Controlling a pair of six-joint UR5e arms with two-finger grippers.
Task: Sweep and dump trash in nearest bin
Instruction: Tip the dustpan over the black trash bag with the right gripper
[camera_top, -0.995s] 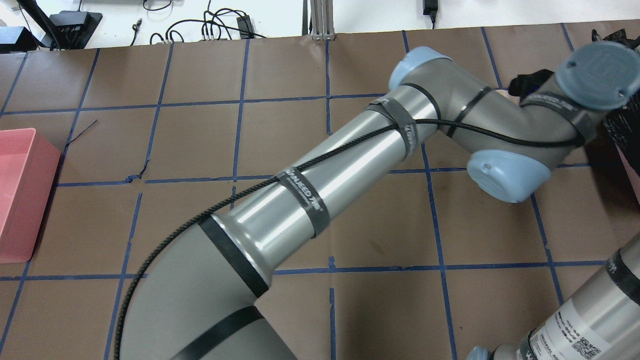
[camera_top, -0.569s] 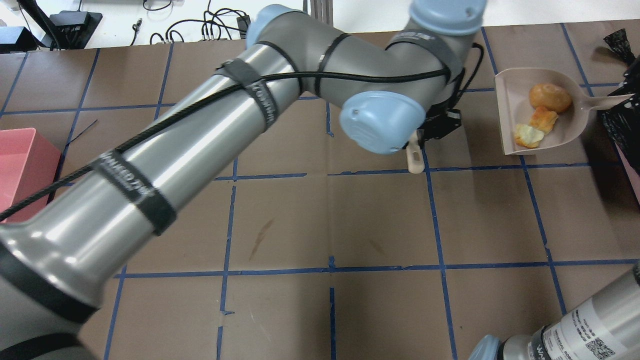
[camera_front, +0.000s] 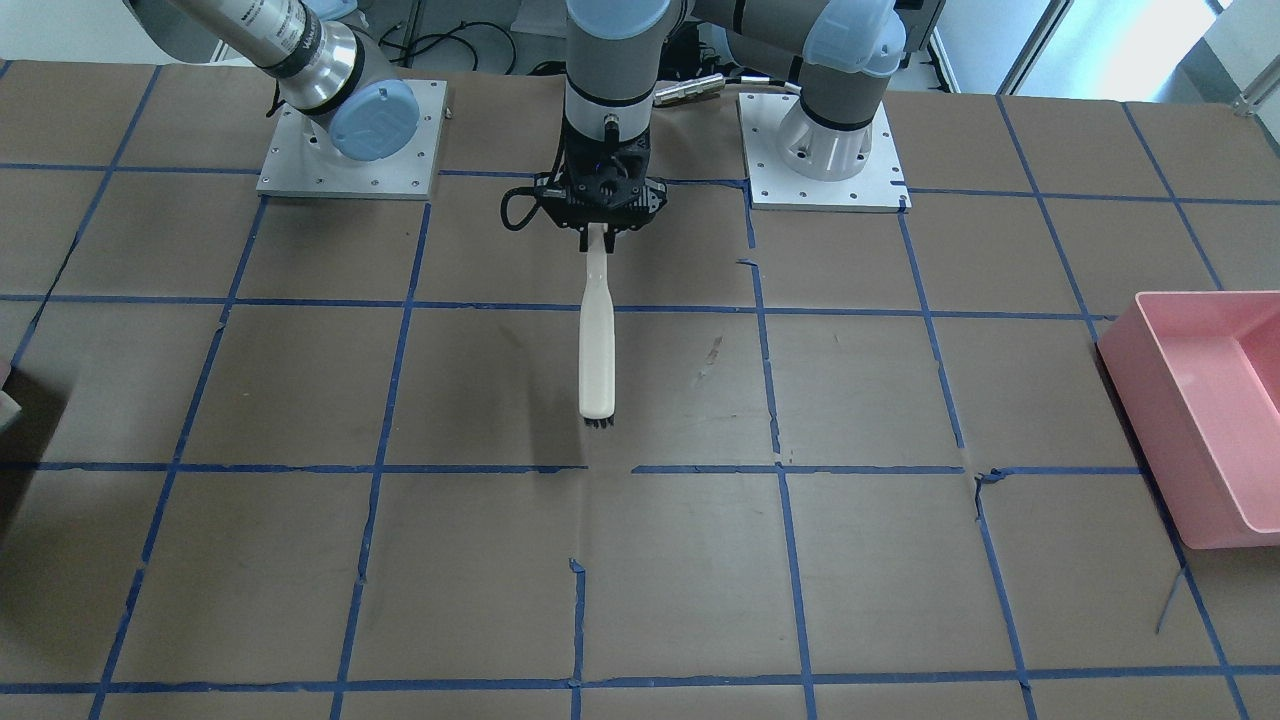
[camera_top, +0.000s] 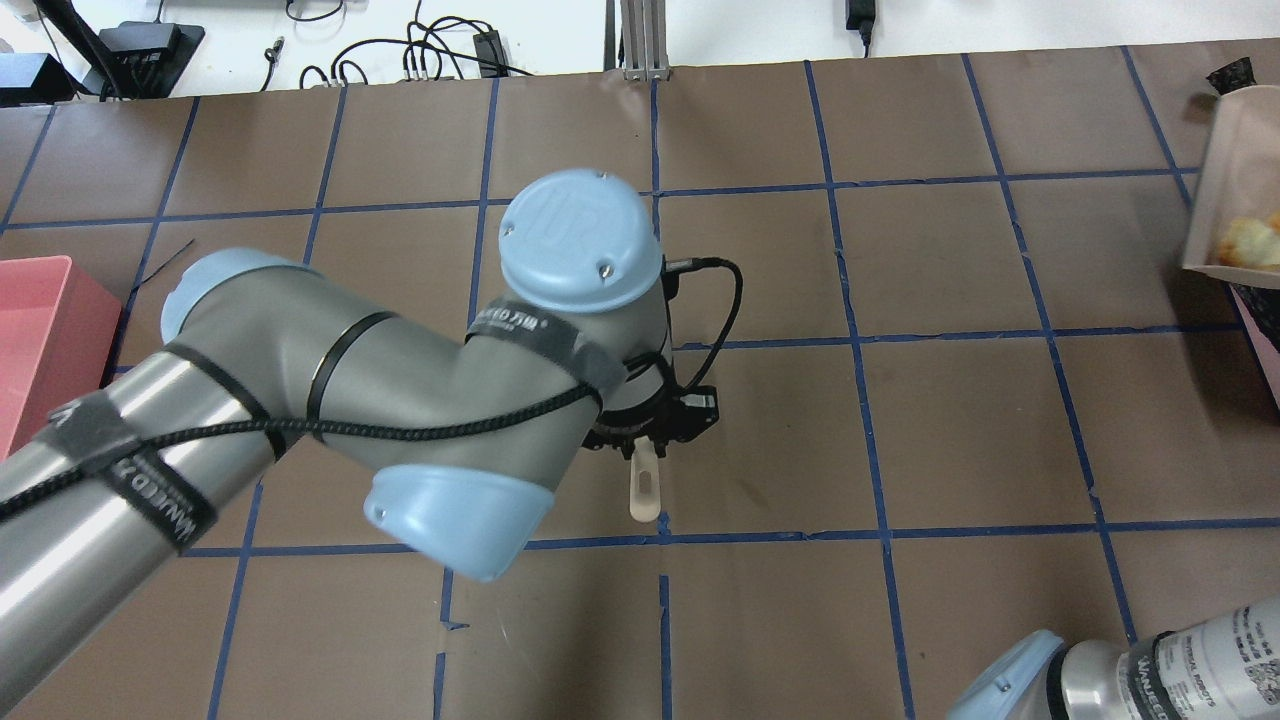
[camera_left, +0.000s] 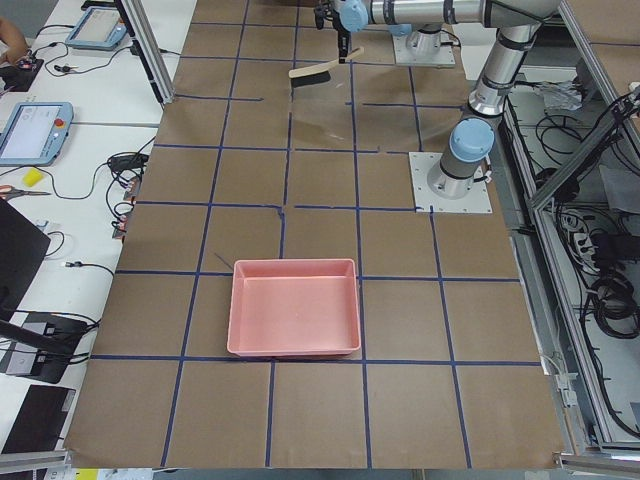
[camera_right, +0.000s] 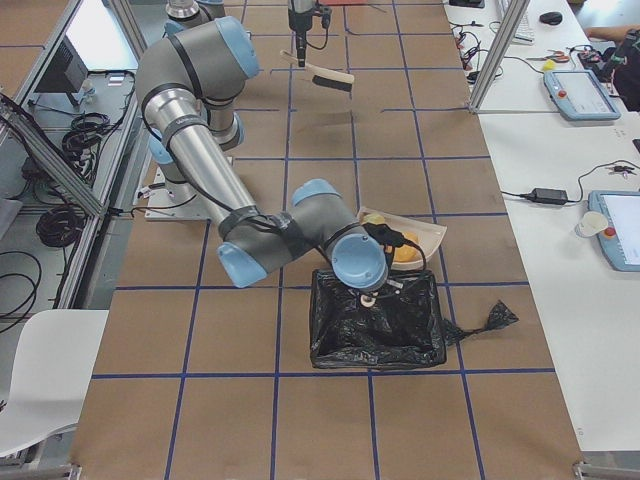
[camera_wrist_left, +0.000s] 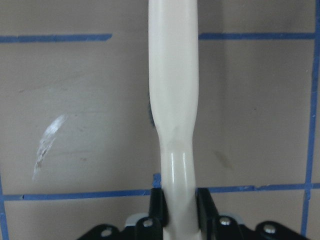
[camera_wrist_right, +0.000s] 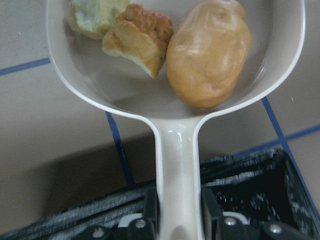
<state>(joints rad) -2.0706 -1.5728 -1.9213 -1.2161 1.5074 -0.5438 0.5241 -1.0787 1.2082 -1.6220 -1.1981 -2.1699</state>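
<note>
Three pieces of trash, all in the pale beige plastic dustpan (camera_wrist_right: 90, 80):
- smooth orange-brown potato-shaped lump (camera_wrist_right: 209, 55), faintly creased skin, against the back wall beside the handle root
- torn orange-and-cream crumbly chunk (camera_wrist_right: 137, 37), touching the lump
- pale yellow-green crumbly chunk (camera_wrist_right: 92, 17), touching the torn one, partly cut off by the frame

Writing: raised "UR" mark on the round blue joint cap (camera_top: 578, 238) of the left arm. The white label (camera_top: 1195, 660) on the right arm carries small print and a square code, not legible. The lettering on the black cable strap (camera_top: 150, 490) is blurred.

Right gripper (camera_wrist_right: 179, 210): clenched on the dustpan handle, a finger on each side. The handle crosses the rim of the black bag-lined bin (camera_right: 380, 320). The pan is over the brown paper table with a blue tape grid (camera_front: 900, 560), just beyond the bin.

Left gripper (camera_wrist_left: 179, 205): clamped on the handle of the cream plastic brush (camera_front: 598, 340), which has dark bristles (camera_front: 598, 424) and is at mid-table.

Shallow pink plastic bin (camera_front: 1200, 400): at the table's other end, well apart from both.
</note>
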